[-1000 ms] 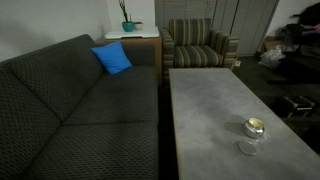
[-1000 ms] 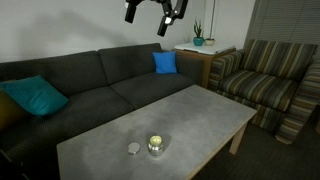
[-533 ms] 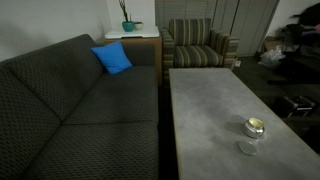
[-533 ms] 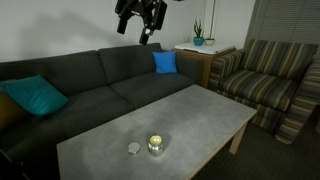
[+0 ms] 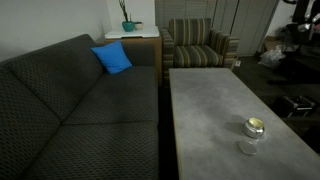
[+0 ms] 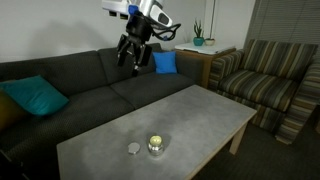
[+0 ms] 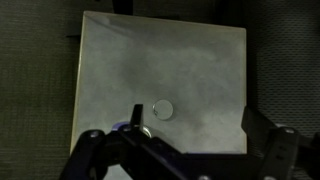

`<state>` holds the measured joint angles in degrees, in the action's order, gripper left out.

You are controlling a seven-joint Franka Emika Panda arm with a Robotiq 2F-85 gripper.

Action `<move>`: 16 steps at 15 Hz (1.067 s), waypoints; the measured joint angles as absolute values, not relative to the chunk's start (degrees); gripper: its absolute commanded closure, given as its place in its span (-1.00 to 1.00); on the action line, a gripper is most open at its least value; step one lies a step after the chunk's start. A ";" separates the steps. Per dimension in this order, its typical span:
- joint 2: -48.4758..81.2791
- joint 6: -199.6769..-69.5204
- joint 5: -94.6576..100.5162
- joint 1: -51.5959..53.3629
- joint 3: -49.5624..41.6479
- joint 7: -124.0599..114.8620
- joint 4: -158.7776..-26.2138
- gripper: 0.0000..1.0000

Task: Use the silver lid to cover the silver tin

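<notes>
The silver tin stands near the front edge of the grey coffee table, with the flat silver lid lying on the tabletop just beside it, apart from it. In an exterior view they appear as tin and lid. My gripper hangs high in the air over the table, far from both, open and empty. From the wrist view I look down on one end of the table: the lid shows plainly, while the tin is partly hidden behind one finger of the gripper.
A dark sofa runs along the table's long side, with a blue cushion and a teal cushion. A striped armchair and a side table with a plant stand beyond the table's far end.
The arm has swung down and leftwards from the top of the exterior view, so the gripper now hangs lower above the table. Tin and lid have not moved.
</notes>
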<state>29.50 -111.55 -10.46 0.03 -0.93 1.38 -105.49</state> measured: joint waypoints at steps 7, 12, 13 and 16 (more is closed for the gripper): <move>38.26 -115.15 -10.47 -0.80 -0.90 3.83 -102.66 -1.00; 38.17 -115.13 -10.46 -0.80 -0.81 3.78 -102.19 -1.00; 38.21 -115.16 -10.26 -0.67 -0.81 3.01 -102.19 -1.00; 39.49 -117.42 -7.96 0.99 -0.80 -1.61 -102.24 -1.00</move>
